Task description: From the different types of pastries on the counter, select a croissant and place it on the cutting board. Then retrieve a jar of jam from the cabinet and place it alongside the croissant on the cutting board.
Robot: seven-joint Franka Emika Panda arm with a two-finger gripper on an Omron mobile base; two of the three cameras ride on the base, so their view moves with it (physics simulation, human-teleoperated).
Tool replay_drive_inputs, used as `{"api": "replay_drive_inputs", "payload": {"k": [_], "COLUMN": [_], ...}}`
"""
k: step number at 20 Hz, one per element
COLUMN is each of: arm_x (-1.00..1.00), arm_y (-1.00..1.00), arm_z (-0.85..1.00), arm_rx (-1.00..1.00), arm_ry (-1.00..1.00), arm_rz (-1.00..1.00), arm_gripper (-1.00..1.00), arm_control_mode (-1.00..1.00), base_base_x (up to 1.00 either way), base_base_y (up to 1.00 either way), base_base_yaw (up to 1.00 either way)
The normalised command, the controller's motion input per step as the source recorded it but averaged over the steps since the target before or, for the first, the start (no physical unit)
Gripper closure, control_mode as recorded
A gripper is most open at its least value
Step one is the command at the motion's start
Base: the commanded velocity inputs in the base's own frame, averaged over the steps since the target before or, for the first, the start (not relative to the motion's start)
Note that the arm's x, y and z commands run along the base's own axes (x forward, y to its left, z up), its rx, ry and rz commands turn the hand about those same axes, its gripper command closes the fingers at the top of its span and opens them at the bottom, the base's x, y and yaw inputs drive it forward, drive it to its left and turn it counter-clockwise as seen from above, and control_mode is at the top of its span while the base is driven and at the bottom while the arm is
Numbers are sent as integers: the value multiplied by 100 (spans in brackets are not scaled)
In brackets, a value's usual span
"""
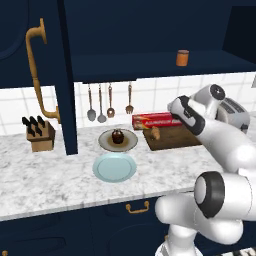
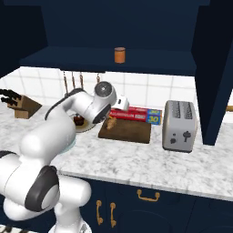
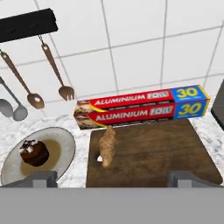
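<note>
The golden-brown croissant [image 3: 107, 146] [image 1: 155, 133] [image 2: 110, 123] lies on the left part of the dark wooden cutting board [image 3: 153, 153] [image 1: 172, 141] [image 2: 129, 132]. My gripper [image 3: 113, 179] hovers just above and in front of it, open, with nothing between its fingers. The orange-brown jar of jam [image 1: 182, 58] [image 2: 119, 55] stands upright on the shelf of the open navy cabinet [image 1: 150, 67], above the board. A chocolate cupcake [image 3: 34, 152] [image 1: 117, 136] sits on a beige plate on the marbled counter [image 1: 45, 175], left of the board.
A red foil box [image 3: 140, 107] lies behind the board against the tiled wall. An empty pale blue plate [image 1: 114, 167] sits in front of the cupcake. The open cabinet door [image 1: 65, 75] hangs at left, near a knife block [image 1: 40, 135]. A toaster [image 2: 179, 125] stands right of the board.
</note>
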Motion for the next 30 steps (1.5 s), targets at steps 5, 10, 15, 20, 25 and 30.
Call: {"api": "replay_drive_inputs", "payload": {"k": [5,10,15,20,25,30], "arm_x": [-38,-38,-33,-34,-16,-9], "arm_y": [-11,-7,-12,-17,-2,6], "arm_z": [74,67,76,91,84,34], "arm_rx": [0,0,0,0,0,-2], "arm_ry": [-9,-3,-3,-12,-15,-10], "arm_rz": [-3,-5,-6,-1,0,1], "arm_gripper": [-100,-100,-100,-100,-100,-100], "arm_control_mode": [-100,-100,-100,-100,-100,-100], "base_base_x": [0,0,0,0,0,0], "base_base_y": [0,0,0,0,0,0], "base_base_yaw": [0,0,0,0,0,0]}}
